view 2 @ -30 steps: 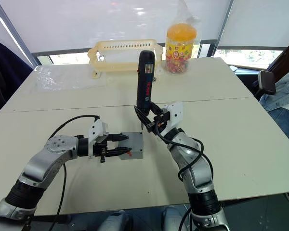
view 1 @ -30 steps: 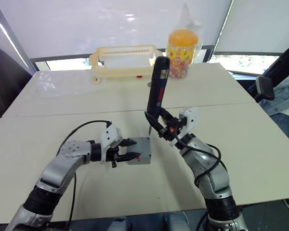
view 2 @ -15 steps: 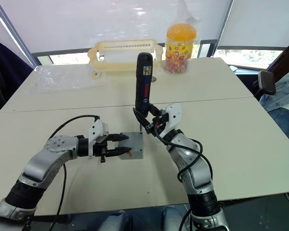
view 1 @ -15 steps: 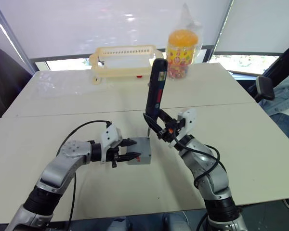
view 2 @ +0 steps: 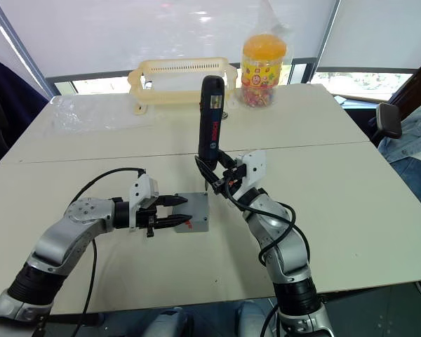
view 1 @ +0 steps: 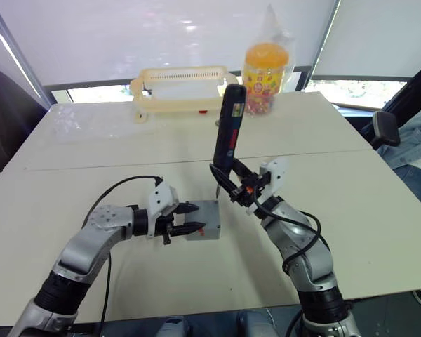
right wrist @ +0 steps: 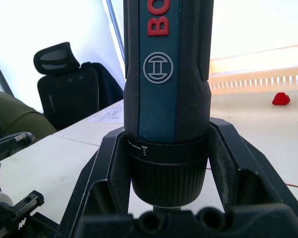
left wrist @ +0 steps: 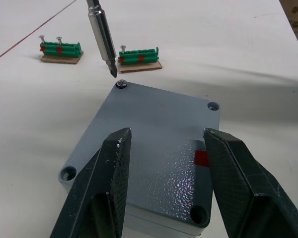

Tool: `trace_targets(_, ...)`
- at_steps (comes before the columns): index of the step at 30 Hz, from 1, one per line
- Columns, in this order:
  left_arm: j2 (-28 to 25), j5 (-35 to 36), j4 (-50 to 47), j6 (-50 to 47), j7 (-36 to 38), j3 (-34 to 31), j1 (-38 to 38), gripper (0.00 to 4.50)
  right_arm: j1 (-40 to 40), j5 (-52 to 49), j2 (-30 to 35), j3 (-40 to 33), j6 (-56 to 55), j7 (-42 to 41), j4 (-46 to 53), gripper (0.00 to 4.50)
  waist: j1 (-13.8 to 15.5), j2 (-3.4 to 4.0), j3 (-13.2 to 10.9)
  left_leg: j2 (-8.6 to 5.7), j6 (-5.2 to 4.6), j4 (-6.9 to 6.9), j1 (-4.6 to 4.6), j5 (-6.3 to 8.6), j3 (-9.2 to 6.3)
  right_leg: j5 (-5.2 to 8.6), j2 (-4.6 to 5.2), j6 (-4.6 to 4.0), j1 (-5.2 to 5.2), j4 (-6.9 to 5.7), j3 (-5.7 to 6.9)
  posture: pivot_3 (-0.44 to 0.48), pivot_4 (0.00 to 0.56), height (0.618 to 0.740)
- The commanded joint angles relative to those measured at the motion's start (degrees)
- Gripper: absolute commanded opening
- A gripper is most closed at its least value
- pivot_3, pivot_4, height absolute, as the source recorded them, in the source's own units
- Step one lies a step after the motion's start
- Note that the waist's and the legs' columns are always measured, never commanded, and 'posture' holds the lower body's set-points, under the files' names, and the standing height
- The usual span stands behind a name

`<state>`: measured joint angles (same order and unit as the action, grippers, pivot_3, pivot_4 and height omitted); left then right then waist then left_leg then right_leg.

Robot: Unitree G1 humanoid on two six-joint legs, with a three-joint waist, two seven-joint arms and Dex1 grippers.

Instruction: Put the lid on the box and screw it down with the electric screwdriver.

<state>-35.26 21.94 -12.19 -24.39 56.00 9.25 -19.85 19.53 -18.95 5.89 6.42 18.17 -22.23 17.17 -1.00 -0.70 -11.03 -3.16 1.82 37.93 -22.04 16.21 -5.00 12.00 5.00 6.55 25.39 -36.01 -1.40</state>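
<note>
The grey box (view 1: 209, 230) stands on the table with the flat grey lid (left wrist: 154, 124) on top of it. A screw (left wrist: 121, 84) sits in one corner hole of the lid. The other corner holes look bare. My left gripper (view 1: 189, 219) is open, its fingers (left wrist: 111, 163) spread over the lid's near half. My right gripper (view 1: 233, 184) is shut on the electric screwdriver (view 1: 230, 126), held nearly upright. Its metal bit (left wrist: 102, 37) hangs just above that screw without touching it.
Two green terminal blocks (left wrist: 60, 48) with screws lie on the table just beyond the box. At the far side stand a yellow basket (view 1: 179, 88), a jar with an orange lid (view 1: 265, 67) and a clear plastic bag (view 1: 84, 119). A person (view 1: 417, 154) sits at the right edge.
The screwdriver leaned a little to the left half a second ago and is back near its earlier pose. The left gripper and the box have stayed still.
</note>
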Motion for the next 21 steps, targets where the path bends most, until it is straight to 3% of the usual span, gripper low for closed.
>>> trace_targets(1,0.19,-0.14,-0.48,-0.49,-0.17,-0.12,0.84,2.32,0.04,-1.03,-0.31,0.24,-1.11,-0.21,5.17,1.78,0.01,0.00,0.00,0.00,0.00,0.00,0.00,0.00,0.00,0.00,0.00,0.00,0.00,0.00,0.00,0.000,0.150,0.740)
trace_targets(21,0.17,-0.27,-0.23,-0.58,-0.27,-0.31,0.81,2.32,-0.77,0.31,-0.45,0.86,-2.58,-0.58,3.41,1.78,0.01,0.00,0.00,0.00,0.00,0.00,0.00,0.00,0.00,0.00,0.00,0.00,-0.01,0.00,0.00,0.000,0.150,0.740)
